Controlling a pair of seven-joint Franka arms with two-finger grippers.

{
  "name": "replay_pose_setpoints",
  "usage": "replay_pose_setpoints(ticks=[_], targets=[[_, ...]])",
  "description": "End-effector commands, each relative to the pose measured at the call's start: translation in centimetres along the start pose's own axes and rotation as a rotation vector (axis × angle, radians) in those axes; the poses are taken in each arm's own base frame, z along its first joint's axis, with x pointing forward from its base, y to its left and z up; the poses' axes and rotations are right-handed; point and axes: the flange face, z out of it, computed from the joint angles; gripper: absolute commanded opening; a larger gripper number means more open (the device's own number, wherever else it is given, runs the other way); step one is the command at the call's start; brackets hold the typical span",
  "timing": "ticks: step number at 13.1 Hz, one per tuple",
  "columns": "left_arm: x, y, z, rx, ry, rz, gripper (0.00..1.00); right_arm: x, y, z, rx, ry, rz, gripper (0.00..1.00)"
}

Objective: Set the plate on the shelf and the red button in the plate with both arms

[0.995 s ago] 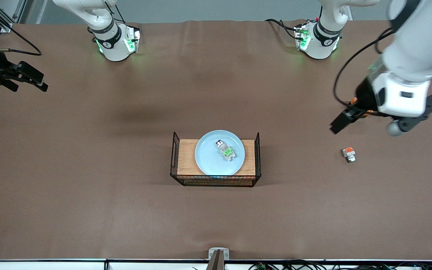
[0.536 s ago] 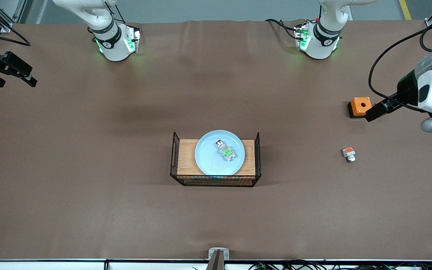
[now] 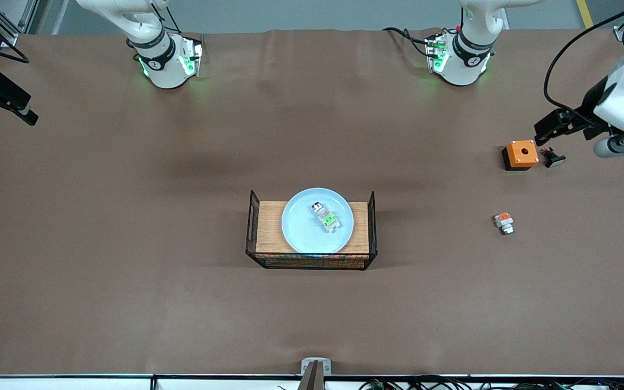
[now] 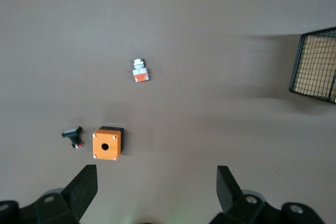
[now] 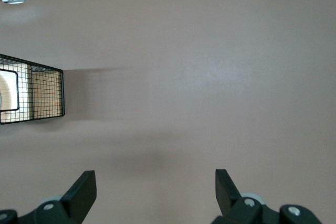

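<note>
1. The plate (image 3: 317, 220) is seen resting on a wooden board inside a wire basket (image 3: 311, 261) at mid-table, with the red button (image 3: 325, 216) lying on it

2. The left gripper (image 3: 553, 123) is held with jaws spread wide and empty over the table's left-arm end, above an orange box (image 3: 520, 154) and a black button (image 3: 552, 158), well apart from the plate

3. The right gripper (image 3: 6, 100) is held open and empty over the right-arm end, equally distant
</note>
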Motion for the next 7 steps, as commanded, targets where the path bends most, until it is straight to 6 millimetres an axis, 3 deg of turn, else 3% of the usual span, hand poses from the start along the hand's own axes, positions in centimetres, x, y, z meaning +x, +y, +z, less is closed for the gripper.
replay_pose_setpoints(ticks=[1, 7], targets=[[-2.4, -0.2, -0.4, 0.019, 0.034, 0.043, 1.00, 2.3, 0.0, -0.7, -0.023, -0.024, -0.007, 1.00], [-1.8, -0.8, -2.3, 0.004, 0.055, 0.040, 1.00, 2.6, -0.1, -0.7, -0.085, -0.049, -0.021, 1.00]])
